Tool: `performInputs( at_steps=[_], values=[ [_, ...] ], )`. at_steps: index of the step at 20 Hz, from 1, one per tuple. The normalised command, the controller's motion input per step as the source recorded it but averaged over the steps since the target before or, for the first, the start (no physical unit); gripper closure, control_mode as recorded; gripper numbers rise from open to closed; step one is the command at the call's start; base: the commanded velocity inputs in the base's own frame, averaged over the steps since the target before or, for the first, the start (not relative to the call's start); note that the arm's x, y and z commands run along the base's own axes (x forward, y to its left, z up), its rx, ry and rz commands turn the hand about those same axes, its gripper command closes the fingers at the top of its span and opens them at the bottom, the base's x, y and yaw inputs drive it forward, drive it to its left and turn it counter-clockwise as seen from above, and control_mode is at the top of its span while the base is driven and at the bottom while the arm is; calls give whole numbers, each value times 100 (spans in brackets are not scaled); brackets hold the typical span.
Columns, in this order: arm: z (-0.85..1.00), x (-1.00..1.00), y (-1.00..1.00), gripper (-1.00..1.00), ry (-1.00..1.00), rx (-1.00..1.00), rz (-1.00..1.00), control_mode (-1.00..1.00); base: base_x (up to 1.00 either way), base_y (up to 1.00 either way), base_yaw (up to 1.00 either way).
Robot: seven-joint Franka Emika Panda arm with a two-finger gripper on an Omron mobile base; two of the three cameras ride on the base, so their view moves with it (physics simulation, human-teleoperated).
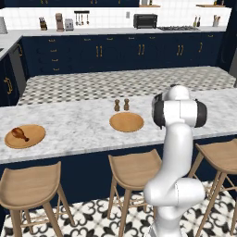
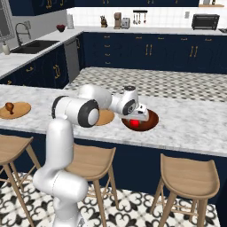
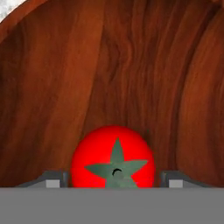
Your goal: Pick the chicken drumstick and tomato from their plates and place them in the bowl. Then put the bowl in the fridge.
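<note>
The red tomato (image 3: 113,153) lies inside the reddish-brown bowl (image 3: 131,65), its green stem star facing the hand camera. My gripper (image 3: 113,180) straddles it with a thin gap on each side, so the jaws are open. From the right base camera, the gripper (image 2: 135,118) hangs low over the bowl (image 2: 151,119) with the tomato (image 2: 134,123) under it. The chicken drumstick (image 1: 19,134) rests on the far-left wooden plate (image 1: 36,134); the same drumstick (image 2: 9,107) and plate (image 2: 21,109) show at the left edge. The other plate (image 1: 126,121) is bare. The fridge is out of view.
Two small shakers (image 1: 121,105) stand just behind the bare plate. Wooden stools (image 1: 134,169) line the near side of the marble island (image 1: 74,125). Navy cabinets and a back counter with a toaster oven (image 1: 145,20) lie beyond the tiled aisle.
</note>
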Motion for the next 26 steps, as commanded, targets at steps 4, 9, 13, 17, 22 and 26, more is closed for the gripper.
performInputs(
  at_steps=[4,9,13,17,22,26],
  values=[
    [43,-10,0,-100,-3,0,1,-100,0,0,0],
    [85,-71,4,-100,-2,1,0,-100,0,0,0],
    [25,-100,42,-100,-14,0,1,-100,0,0,0],
    [3,-95,96,-100,-3,0,0,-100,0,0,0],
    [8,-70,100,-100,0,0,0,-100,0,0,0],
    [14,-23,92,-100,0,0,1,-100,0,0,0]
  ],
)
